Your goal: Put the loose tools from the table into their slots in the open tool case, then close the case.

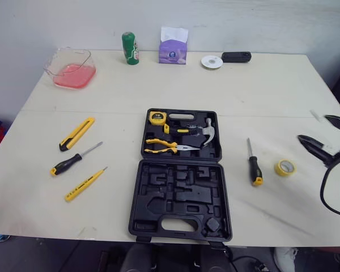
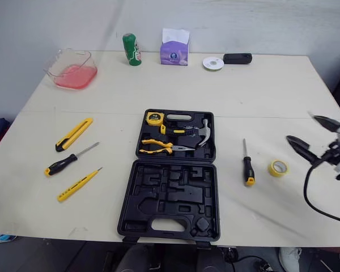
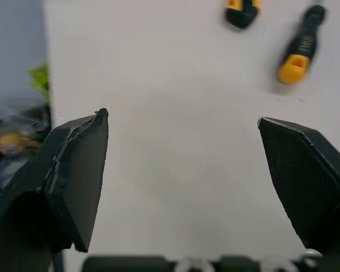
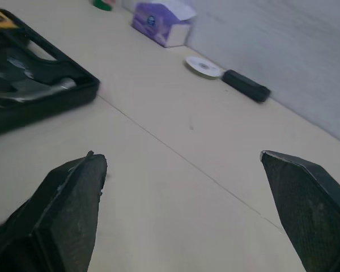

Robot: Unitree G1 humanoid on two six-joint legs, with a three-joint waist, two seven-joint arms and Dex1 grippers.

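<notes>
The black tool case (image 1: 181, 211) lies open in the middle of the table. Its far half holds a tape measure (image 1: 156, 117), pliers (image 1: 165, 146) and a hammer (image 1: 203, 134); the near half has bare slots. Left of it lie a yellow utility knife (image 1: 76, 134), a black-handled screwdriver (image 1: 73, 160) and a yellow tester screwdriver (image 1: 86, 185). To its right lie another screwdriver (image 1: 253, 163) and a yellow tape roll (image 1: 284, 167). My right gripper (image 1: 313, 128) hovers open just right of the roll. My left gripper (image 3: 181, 118) is open over bare table short of the knife and screwdriver handle.
Along the far edge stand a clear container of pink liquid (image 1: 71, 69), a green can (image 1: 130, 48), a purple tissue box (image 1: 173, 48), a white disc (image 1: 212, 62) and a black object (image 1: 236, 56). Bare tabletop surrounds the case.
</notes>
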